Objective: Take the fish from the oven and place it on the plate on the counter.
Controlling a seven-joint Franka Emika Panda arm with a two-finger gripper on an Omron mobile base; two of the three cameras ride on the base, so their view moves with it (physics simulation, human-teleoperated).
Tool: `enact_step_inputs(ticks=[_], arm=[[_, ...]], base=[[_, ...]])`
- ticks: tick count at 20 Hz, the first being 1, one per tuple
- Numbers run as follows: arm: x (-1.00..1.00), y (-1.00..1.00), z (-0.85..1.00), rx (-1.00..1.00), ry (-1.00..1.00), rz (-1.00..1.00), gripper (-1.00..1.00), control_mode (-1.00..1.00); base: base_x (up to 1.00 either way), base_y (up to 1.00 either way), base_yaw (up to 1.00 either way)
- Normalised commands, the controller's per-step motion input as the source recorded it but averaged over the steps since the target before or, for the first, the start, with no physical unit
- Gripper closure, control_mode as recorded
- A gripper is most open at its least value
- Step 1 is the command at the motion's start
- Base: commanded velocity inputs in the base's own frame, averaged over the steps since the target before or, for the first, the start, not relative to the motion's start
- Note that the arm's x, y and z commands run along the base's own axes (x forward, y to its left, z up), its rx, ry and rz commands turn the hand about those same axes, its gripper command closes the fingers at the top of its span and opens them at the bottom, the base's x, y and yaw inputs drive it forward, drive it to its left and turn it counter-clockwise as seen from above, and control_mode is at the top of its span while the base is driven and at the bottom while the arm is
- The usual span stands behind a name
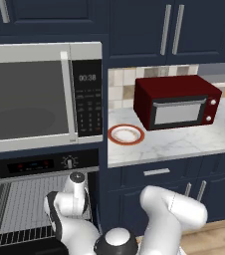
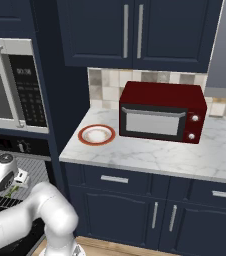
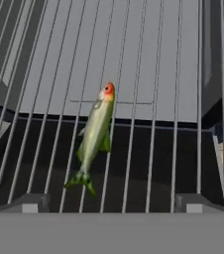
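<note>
Presently: tool poised over fish on oven rack, nothing held

Fish [image 3: 95, 140] lies flat on the wire rack [image 3: 148, 74] inside the oven [image 1: 35, 199], its red-marked head pointing deeper into the cavity and its tail toward the hand camera. It rests across the wires, free of the oven walls, and nothing else lies near it on the rack.

Tool [image 3: 111, 207] is spread wide, one tip at each side of the hand view's lower edge, with the fish's tail lying between and a little ahead of them. Nothing is between the tips and they touch nothing. In my judgement the wide spread is there so both tips can pass on either side of the slim body before closing; the fish sits somewhat nearer one tip, so a small sideways correction may be needed first.

From the left base view, the arm is bent low and reaches into the open oven below the microwave [image 1: 35, 94]; the posture suits a thing lying on a low rack.

Plate [image 1: 126, 134] stands on the worktop [image 1: 184, 139], well apart from the oven, just beside the red toaster oven [image 1: 176, 102] and bare of food. Its place near the worktop's oven-side end should keep the carry short.

Assessment: the pick-up step is in hand and the grasp is not yet made. Risks, as I judge them: a tip catching between rack wires, or the thin fish slipping from the grip.
</note>
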Motion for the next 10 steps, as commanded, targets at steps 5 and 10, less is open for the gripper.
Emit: enact_step_inputs(ticks=[5, 10], arm=[[0.41, 0.18, -0.17, 0.0, 0.08, -0.01, -1.0, -1.0], [0.36, 0.3, -0.43, -0.03, 0.02, -0.01, -1.0, -1.0]], base=[[0.0, 0.0, 0.0], [0.0, 0.0, 0.0]])
